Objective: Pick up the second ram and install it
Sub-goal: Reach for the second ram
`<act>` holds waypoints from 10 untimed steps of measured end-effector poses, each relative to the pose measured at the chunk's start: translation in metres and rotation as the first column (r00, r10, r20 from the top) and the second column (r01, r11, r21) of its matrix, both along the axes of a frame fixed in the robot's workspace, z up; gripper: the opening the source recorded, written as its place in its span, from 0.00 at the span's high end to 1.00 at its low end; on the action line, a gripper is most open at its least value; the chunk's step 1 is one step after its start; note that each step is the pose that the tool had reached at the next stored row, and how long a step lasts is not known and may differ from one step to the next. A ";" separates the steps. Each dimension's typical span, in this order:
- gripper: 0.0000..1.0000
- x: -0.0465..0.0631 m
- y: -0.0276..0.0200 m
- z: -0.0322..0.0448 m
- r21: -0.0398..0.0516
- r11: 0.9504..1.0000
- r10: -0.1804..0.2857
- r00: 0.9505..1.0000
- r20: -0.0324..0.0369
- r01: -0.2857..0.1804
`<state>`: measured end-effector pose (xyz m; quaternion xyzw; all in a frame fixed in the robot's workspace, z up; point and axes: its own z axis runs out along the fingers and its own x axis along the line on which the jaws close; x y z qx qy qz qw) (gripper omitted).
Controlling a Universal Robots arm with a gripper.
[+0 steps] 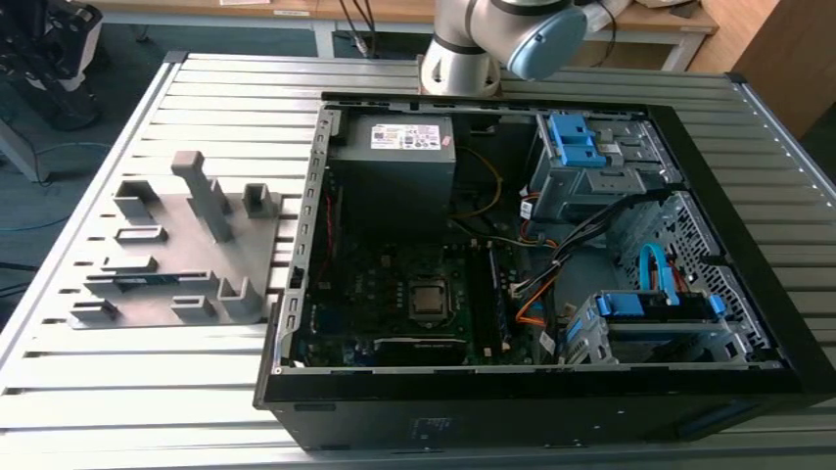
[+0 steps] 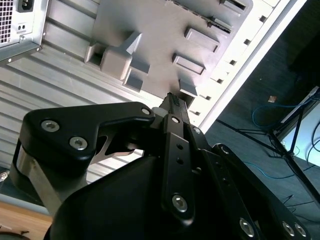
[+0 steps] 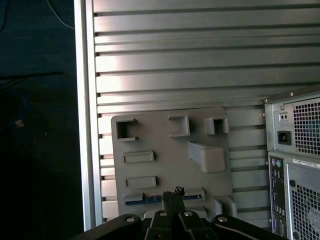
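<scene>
The second ram [image 1: 144,281] is a thin dark stick lying in a slot of the grey holder plate [image 1: 183,257], on the exterior view's left. In the first wrist view the ram [image 3: 145,199] is a dark blue-green strip on the plate [image 3: 160,145], with my gripper [image 3: 173,191] hanging high above it and partly covering its middle. The black fingers are pressed together with nothing between them. In the second wrist view the gripper [image 2: 170,97] points down at the plate [image 2: 150,25].
An open black computer case [image 1: 535,264] takes up the middle and right of the slatted metal table [image 1: 222,98], with the motherboard [image 1: 392,294] exposed. The case's rear panel [image 3: 295,165] stands beside the plate. The arm's base [image 1: 457,49] is at the back edge.
</scene>
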<state>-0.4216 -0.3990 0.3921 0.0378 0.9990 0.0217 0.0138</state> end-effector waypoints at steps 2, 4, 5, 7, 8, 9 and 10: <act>0.90 -0.002 0.0000 0.0000 0.000 1.000 0.000 1.000 0.000 0.000; 0.90 -0.004 0.0000 0.0000 0.000 1.000 0.000 1.000 0.000 0.000; 0.90 -0.006 0.0000 -0.0001 0.000 1.000 0.000 1.000 0.000 0.000; 0.90 -0.008 0.0000 -0.0001 0.000 1.000 0.000 1.000 0.000 0.000; 0.90 -0.009 0.0000 -0.0002 0.000 1.000 0.000 1.000 0.000 0.000; 0.90 -0.009 0.0000 -0.0002 0.000 1.000 0.000 1.000 0.000 0.000; 0.90 -0.010 0.0000 -0.0003 0.000 1.000 0.000 1.000 0.000 0.000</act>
